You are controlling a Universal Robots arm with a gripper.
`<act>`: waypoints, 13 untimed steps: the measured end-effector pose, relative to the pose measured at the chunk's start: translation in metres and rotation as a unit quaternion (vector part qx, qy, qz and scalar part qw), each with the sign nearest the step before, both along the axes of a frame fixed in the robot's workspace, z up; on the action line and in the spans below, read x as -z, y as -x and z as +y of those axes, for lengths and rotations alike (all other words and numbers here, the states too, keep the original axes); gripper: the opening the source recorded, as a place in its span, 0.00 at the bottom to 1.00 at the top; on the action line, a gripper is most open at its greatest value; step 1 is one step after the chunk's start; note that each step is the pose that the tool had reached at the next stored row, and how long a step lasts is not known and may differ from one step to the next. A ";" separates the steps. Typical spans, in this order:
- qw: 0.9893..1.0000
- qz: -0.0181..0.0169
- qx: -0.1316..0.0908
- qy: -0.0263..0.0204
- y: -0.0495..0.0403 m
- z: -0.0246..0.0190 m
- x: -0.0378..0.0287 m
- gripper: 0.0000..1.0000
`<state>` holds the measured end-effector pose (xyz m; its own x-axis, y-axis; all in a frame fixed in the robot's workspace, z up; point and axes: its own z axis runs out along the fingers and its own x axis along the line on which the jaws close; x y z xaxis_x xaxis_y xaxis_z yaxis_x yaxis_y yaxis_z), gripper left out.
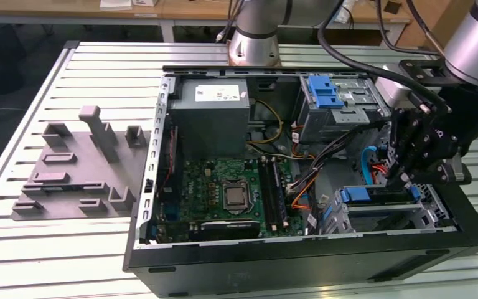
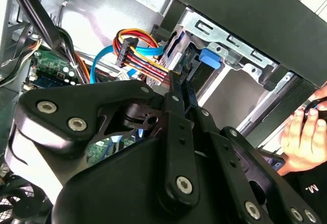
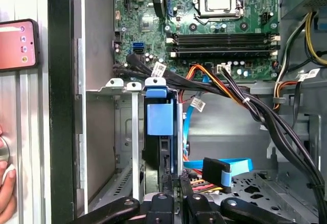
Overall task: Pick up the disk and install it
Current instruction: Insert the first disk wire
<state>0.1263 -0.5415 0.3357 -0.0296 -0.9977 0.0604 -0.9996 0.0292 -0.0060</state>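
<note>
Black linkage gripper (image 1: 399,180) fingers pressed together on edge of blue-framed silver disk (image 3: 160,132), seated upright in grey metal drive cage (image 3: 125,147) at front corner of open black computer case (image 1: 305,261). Green motherboard (image 1: 226,196) beside. Person's hand (image 2: 306,137) near case.

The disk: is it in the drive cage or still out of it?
In. The disk stands on edge inside the metal drive cage, with the gripper at its end.
</note>
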 end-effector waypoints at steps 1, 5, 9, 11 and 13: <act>1.000 0.000 0.000 0.000 -0.0002 -0.0001 0.0003 0.16; 1.000 0.000 0.000 0.000 -0.0009 -0.0020 0.0014 0.16; 1.000 0.000 0.001 0.000 -0.0010 -0.0033 0.0017 0.16; 1.000 0.000 0.001 0.000 -0.0010 -0.0038 0.0018 0.16; 1.000 0.000 0.001 0.000 -0.0010 -0.0044 0.0019 0.16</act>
